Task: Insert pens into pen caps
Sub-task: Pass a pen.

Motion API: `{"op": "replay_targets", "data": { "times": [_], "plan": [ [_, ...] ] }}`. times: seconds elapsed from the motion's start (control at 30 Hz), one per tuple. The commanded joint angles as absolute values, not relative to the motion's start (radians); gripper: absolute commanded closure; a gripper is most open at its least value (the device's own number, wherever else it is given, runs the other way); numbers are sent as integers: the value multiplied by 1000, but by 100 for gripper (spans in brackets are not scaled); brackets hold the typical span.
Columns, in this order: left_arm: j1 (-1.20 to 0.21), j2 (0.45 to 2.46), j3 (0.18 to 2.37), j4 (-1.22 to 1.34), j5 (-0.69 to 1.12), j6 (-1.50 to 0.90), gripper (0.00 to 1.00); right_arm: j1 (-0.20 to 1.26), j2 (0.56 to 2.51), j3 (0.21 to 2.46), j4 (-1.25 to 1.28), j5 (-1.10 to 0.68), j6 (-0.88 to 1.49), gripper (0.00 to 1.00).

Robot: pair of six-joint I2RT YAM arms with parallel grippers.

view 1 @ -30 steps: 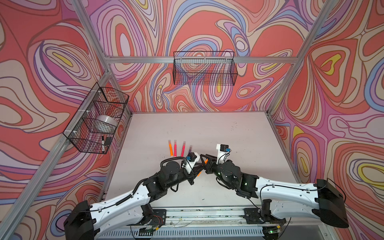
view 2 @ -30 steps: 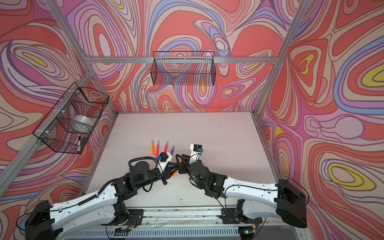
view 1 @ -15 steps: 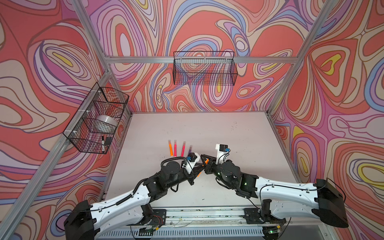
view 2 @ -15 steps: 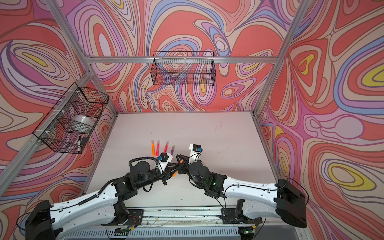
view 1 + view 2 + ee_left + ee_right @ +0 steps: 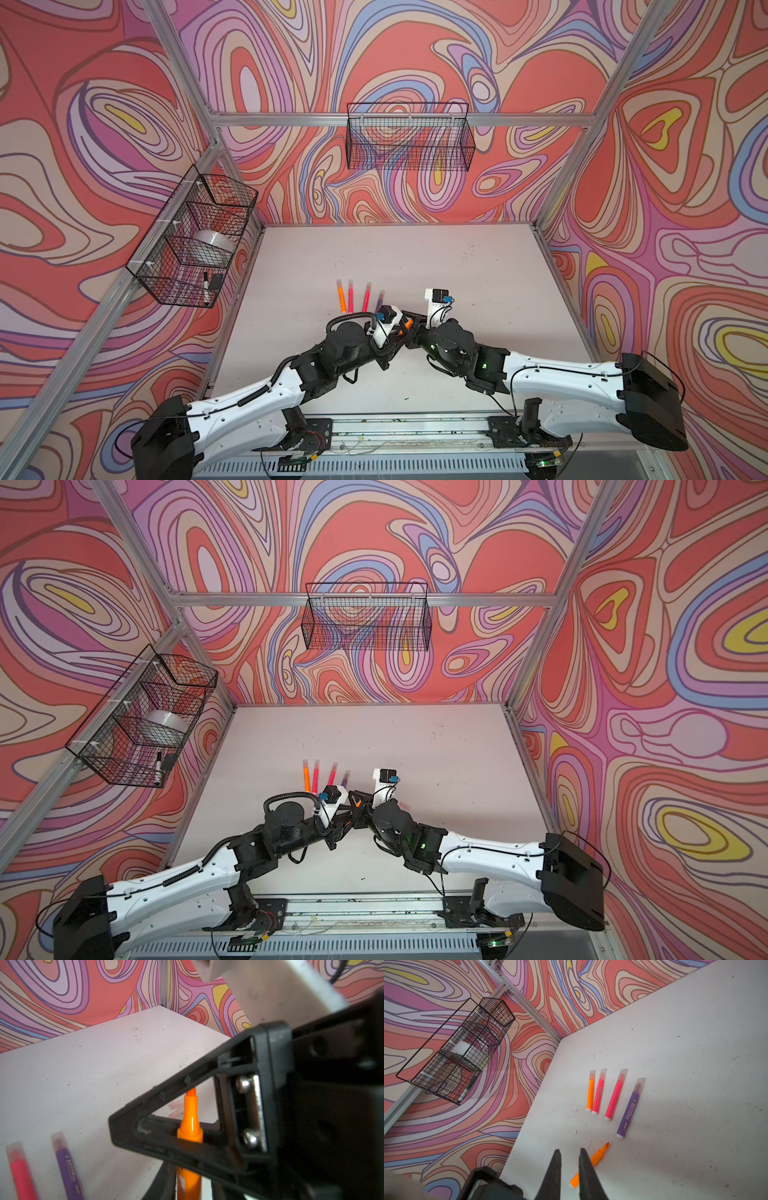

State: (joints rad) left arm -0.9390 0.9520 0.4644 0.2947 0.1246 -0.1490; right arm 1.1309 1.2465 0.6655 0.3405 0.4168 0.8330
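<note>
While both grippers crowd the near middle of the table [image 5: 457, 270], an uncapped orange pen [image 5: 600, 1154] sits between them.

I see the right gripper [image 5: 570, 1150] with jaws clenched to a narrow slit just beside that pen's barrel, though I cannot tell whether they pinch anything. The left gripper [image 5: 401, 330] faces it closely; from its wrist the pen rises between dark finger parts, and I cannot tell whether those jaws grasp it or stand released. Two loose pen caps [image 5: 176, 1104] lie on the table beyond the pen. Farther back, a capped orange pen [image 5: 590, 1095], two capped pink pens [image 5: 613, 1097] and a capped purple pen [image 5: 628, 1113] lie side by side in a row.
</note>
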Motion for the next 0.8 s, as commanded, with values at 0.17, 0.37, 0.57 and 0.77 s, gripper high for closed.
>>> {"op": "replay_targets", "data": {
  "times": [0.17,0.37,0.57,0.77],
  "plan": [
    [-940,951,477,336,110,-133,88,1130,1292,694,370,366,853,91],
    [-941,946,480,313,35,-149,100,1129,1282,684,356,388,847,52],
    [-877,985,548,208,-133,-254,100,1129,1182,641,250,463,840,34],
    [-677,1045,529,213,-6,-413,100,1129,1065,589,77,559,838,34]
  ]
}}
